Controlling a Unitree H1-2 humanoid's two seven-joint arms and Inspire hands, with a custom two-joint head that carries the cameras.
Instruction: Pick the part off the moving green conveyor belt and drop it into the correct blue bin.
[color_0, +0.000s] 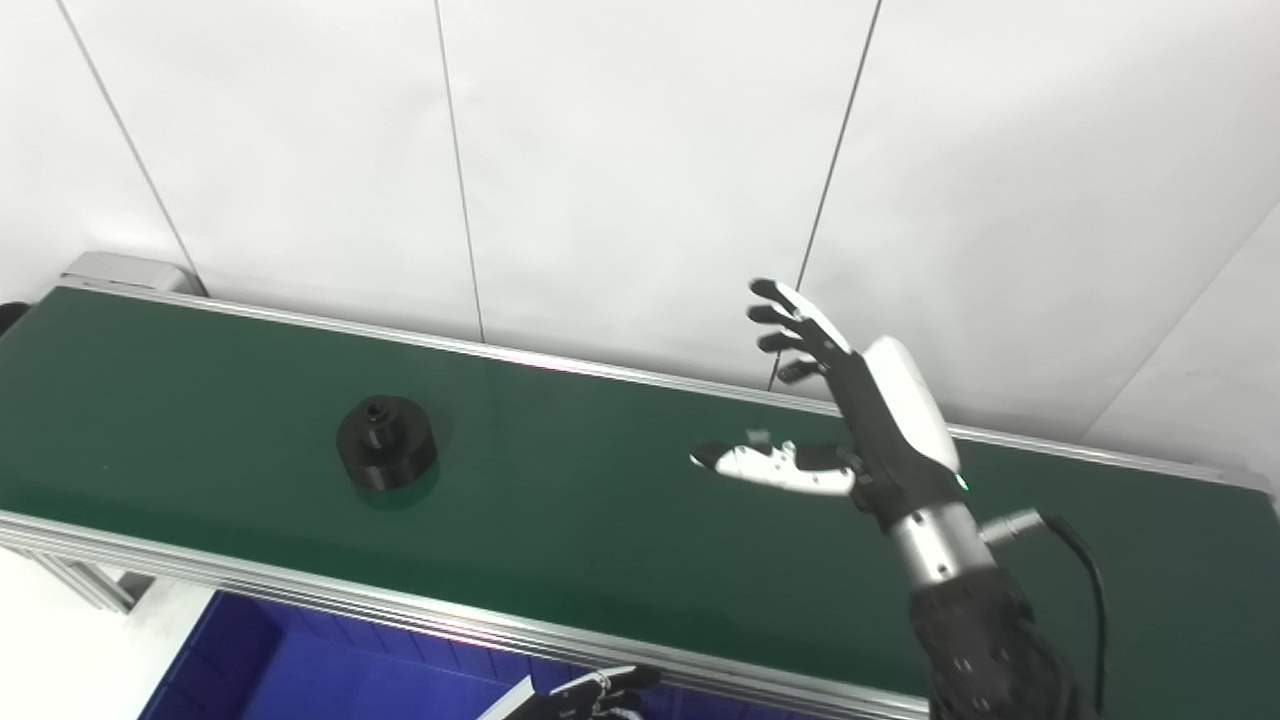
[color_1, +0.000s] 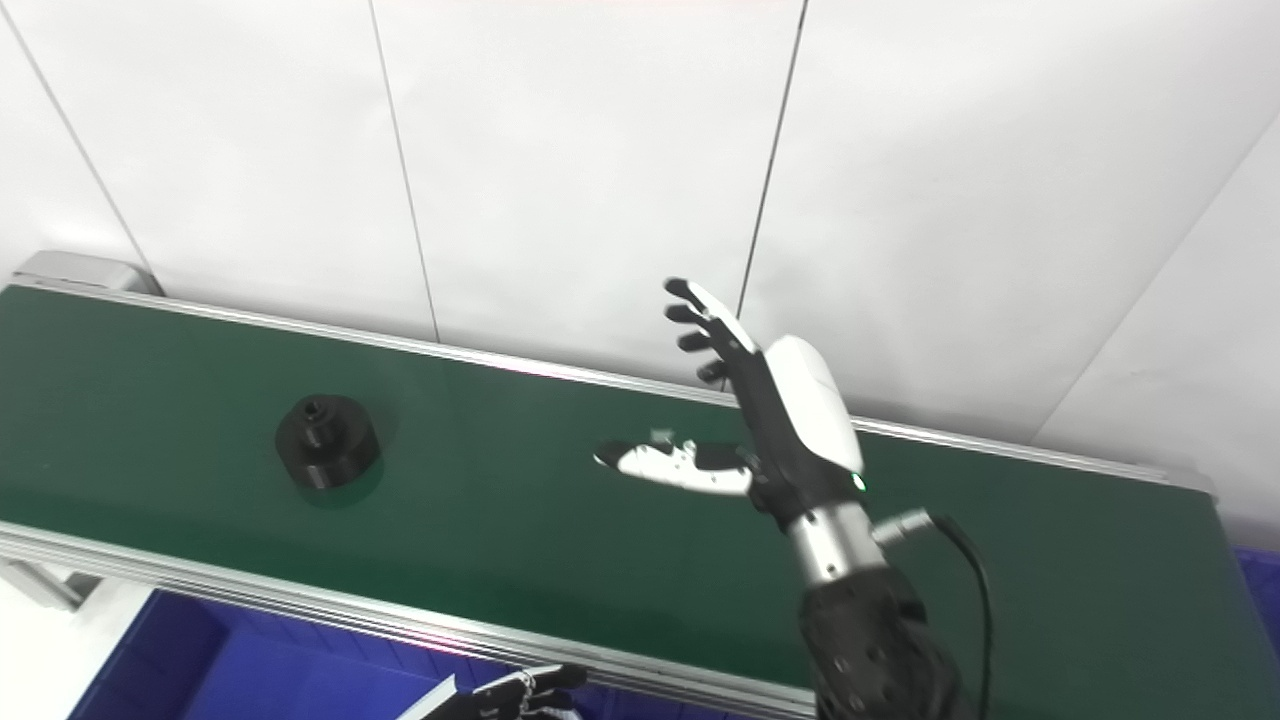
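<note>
A black round part (color_0: 386, 441) with a small raised hub stands on the green conveyor belt (color_0: 560, 500), left of the middle; it also shows in the right eye view (color_1: 327, 441). My right hand (color_0: 850, 410) is raised above the belt's right half, open and empty, fingers pointing up and away, thumb stretched left. It is well to the right of the part and does not touch it. My left hand (color_0: 585, 697) shows only as fingertips at the bottom edge, below the belt's near rail; its state is not visible.
A blue bin (color_0: 290, 660) lies below the belt's near rail at the bottom left. Another blue bin edge (color_1: 1262, 590) shows at the far right. A white panelled wall rises behind the belt. A cable (color_0: 1085, 570) hangs from my right wrist.
</note>
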